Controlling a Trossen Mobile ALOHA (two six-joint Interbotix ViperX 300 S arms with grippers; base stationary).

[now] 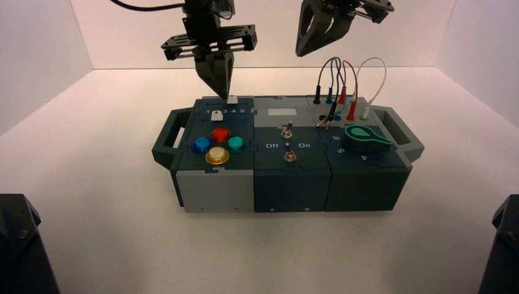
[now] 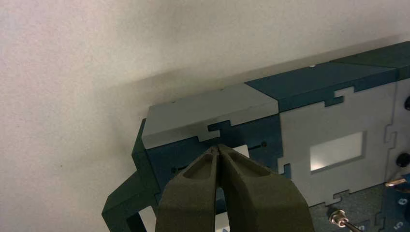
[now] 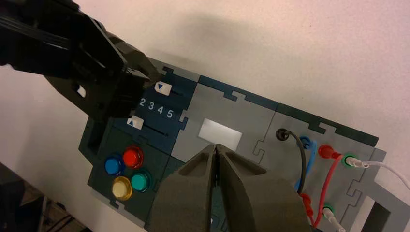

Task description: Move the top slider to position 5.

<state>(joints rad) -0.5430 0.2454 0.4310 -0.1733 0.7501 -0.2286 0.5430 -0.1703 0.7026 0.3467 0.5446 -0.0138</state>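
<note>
Left hand at the top slider, cap short of 5

The left hand (image 2: 217,147) is over the far left part of the box (image 1: 284,211), pointing down with its fingers closed together. Its tips are right at the top slider (image 3: 163,88), a small white cap on a dark teal panel, and they hide part of it in the left wrist view. Nothing shows gripped between the fingers; whether the tips touch the cap, I cannot tell.

The right wrist view shows the cap about level with the 3 and 4 of the printed row, short of position 5 (image 3: 169,114). A stretch of dark track (image 3: 178,93) shows beyond the cap on the 5 side.

The right hand (image 3: 216,146) is idle above the far side of the box, right of the left hand, its fingers closed and holding nothing.

On the near side of the number row is the second white slider cap (image 3: 135,122). Nearer still are four round buttons: red (image 3: 132,157), blue (image 3: 114,165), green (image 3: 140,181) and yellow (image 3: 122,188). The middle of the box carries two metal toggle switches (image 1: 290,155), and the right part has plugged wires (image 1: 340,76) and a green knob (image 1: 365,138). The box sits on a pale table (image 1: 263,254).
</note>
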